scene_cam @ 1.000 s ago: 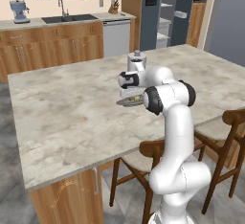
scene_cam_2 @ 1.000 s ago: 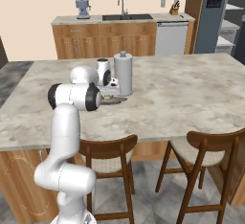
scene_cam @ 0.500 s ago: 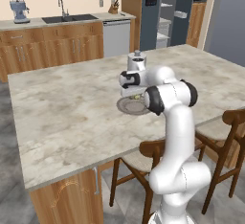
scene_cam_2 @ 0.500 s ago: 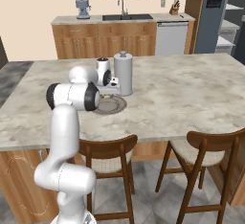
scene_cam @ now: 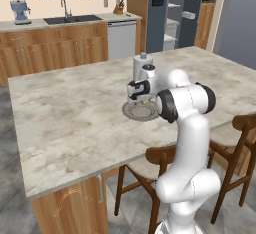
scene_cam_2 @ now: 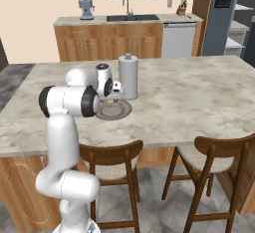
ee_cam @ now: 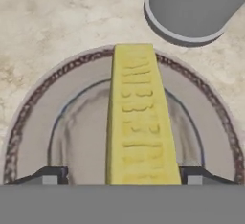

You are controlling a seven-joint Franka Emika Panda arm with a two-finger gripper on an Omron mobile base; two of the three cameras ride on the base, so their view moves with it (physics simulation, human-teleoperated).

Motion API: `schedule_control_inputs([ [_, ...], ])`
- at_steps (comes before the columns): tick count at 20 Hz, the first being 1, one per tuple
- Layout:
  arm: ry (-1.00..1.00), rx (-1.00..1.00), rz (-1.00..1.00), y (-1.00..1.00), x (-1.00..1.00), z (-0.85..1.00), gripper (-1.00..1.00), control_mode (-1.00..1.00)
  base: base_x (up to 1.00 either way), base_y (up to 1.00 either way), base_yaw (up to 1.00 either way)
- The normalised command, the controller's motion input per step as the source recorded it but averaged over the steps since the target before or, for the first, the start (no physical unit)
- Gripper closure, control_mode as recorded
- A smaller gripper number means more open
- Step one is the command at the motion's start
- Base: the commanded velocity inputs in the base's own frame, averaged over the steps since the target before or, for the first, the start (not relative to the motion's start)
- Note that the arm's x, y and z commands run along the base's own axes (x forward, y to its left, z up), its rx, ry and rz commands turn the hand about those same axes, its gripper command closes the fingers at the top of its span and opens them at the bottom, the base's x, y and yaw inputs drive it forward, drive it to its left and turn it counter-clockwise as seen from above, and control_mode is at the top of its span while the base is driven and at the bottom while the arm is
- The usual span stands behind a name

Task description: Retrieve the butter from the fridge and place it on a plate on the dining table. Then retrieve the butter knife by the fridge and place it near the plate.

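Observation:
The yellow butter (ee_cam: 136,122) lies lengthwise on the round grey-brown plate (ee_cam: 33,122), its far end reaching the far rim. My gripper (ee_cam: 122,175) hovers just above it and is open. The finger tips stand wide apart, with a clear gap between the butter and the left tip. From the base cameras, the gripper (scene_cam: 141,96) (scene_cam_2: 110,95) hangs over the plate (scene_cam: 140,112) (scene_cam_2: 113,110) on the dining table (scene_cam: 65,113) (scene_cam_2: 199,92). The fridge (scene_cam: 155,13) (scene_cam_2: 221,18) stands at the back right. The butter knife is out of view.
A grey paper-towel roll (scene_cam: 143,65) (scene_cam_2: 128,76) (ee_cam: 196,7) stands right behind the plate. Wooden chairs (scene_cam: 240,143) (scene_cam_2: 114,157) are tucked under the table's near edge. A wall counter with a sink (scene_cam: 70,20) runs along the back.
The hand has lifted slightly off the plate, so more of the plate shows beneath it. The base has not moved.

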Motion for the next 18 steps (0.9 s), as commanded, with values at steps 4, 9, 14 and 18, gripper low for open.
schedule_control_inputs([
  [4,-0.28,0.0,0.0,0.0,-0.47,0.01,-1.0,-1.0,0.0,0.0,0.0],
  [9,-0.16,0.0,0.0,0.0,-0.26,0.02,-1.0,-1.0,0.0,0.0,0.0],
  [14,0.08,-0.01,0.0,-0.12,0.1,0.22,-1.0,-1.0,0.0,0.0,0.0],
  [18,0.29,0.0,0.0,-0.05,-0.03,1.0,-1.0,-1.0,0.0,0.0,0.0],
])
